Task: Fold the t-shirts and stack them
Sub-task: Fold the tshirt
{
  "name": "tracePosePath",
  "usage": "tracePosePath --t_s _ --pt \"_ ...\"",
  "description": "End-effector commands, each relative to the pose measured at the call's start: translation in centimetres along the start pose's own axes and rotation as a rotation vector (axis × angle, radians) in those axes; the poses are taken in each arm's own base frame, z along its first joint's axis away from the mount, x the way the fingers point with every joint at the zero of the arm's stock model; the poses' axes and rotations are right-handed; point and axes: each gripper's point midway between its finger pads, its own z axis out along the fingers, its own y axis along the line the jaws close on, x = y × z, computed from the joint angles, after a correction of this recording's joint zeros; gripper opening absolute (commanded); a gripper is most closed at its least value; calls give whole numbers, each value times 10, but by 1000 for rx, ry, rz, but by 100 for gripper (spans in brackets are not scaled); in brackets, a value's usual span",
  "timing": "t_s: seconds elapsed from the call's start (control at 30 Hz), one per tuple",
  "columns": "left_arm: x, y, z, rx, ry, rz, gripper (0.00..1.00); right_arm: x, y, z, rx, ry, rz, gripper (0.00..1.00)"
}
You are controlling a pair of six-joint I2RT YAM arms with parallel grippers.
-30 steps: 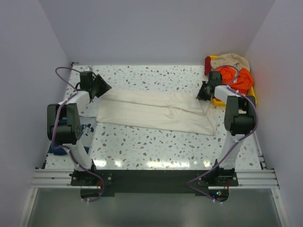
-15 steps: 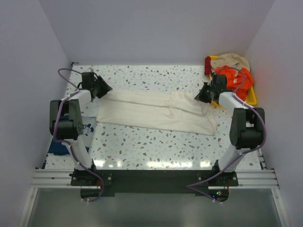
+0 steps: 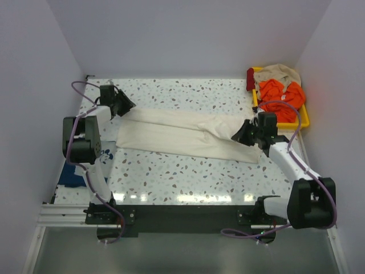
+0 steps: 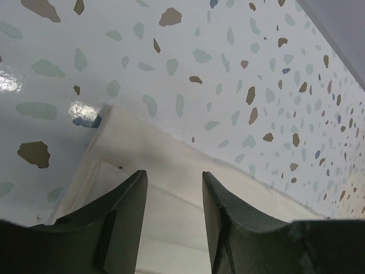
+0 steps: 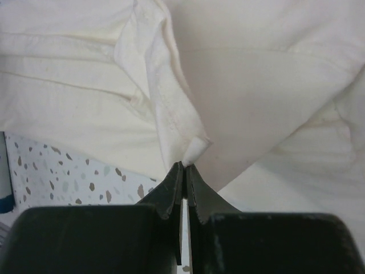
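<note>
- One speckled table (image 3: 188,177) carries everything.
- One cream t-shirt (image 3: 182,134) lies spread flat across the middle of the table, long axis left to right, with its right end rumpled.
- Two arms are in view, one reaching to each end of the cream t-shirt.
- One yellow tray (image 3: 304,121) sits at the far right corner. It holds three cloth items: one orange (image 3: 279,94), one beige (image 3: 282,73) and one red (image 3: 250,79).
- One navy t-shirt (image 3: 69,178) lies at the left table edge, partly hidden under the left arm, well apart from the tray.
- One left gripper (image 4: 174,182) is over the far left corner of the cream t-shirt. Its jaws are spread and the cloth edge shows between them, not pinched.
- One right gripper (image 5: 183,168) is at the right end of the cream t-shirt. Its jaws are pressed together, pinching a small nub of a cloth fold at their tips.
</note>
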Motion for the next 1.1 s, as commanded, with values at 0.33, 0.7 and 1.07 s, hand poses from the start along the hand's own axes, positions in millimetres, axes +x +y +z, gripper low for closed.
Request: tracePosePath --t_s 0.33,0.7,1.07 --pt "-18 -17 6 55 -43 -4 48 72 -31 -11 74 92 29 0" --pt "-13 -14 6 53 -35 4 48 55 -23 -4 52 55 34 43" --pt "-5 -4 8 23 -20 7 47 -26 -6 43 83 -25 30 49"
